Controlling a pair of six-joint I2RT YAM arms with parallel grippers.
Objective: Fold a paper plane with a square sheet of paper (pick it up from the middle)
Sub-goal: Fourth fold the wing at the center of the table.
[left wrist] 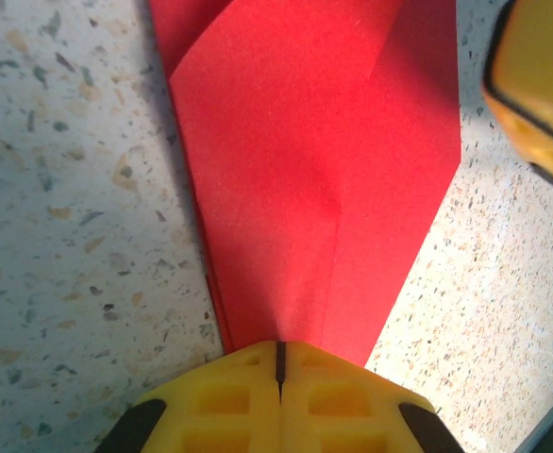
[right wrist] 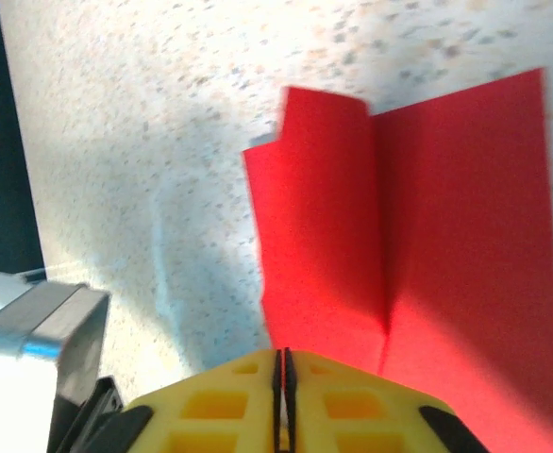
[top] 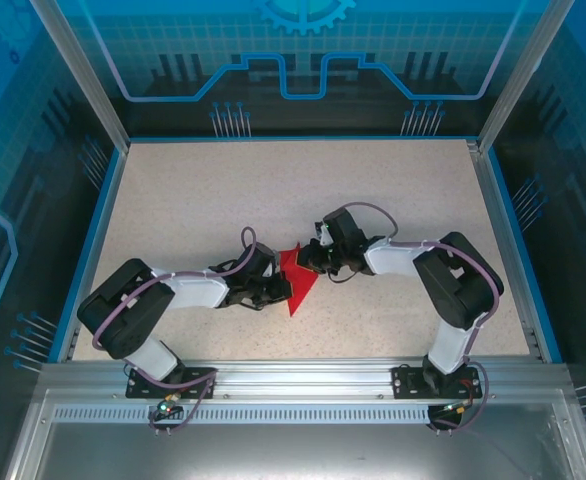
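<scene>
The red sheet of paper (top: 298,283) lies mid-table between my two grippers, folded into a pointed, plane-like wedge whose tip points toward the near edge. In the left wrist view the paper (left wrist: 314,170) shows a centre crease and overlapping flaps, and it narrows into my left gripper (left wrist: 279,351), which is shut on it. The right wrist view shows the paper (right wrist: 446,236) with a raised flap. My right gripper (right wrist: 280,357) is closing on its edge. From above, the left gripper (top: 281,290) holds the paper's left side and the right gripper (top: 311,262) is at its upper right.
The speckled table (top: 273,190) has a blue rim on its sides and an aluminium rail (top: 303,375) along the near edge. Free surface lies behind and beside the arms. A yellow finger (left wrist: 541,85) of the right gripper sits close by in the left wrist view.
</scene>
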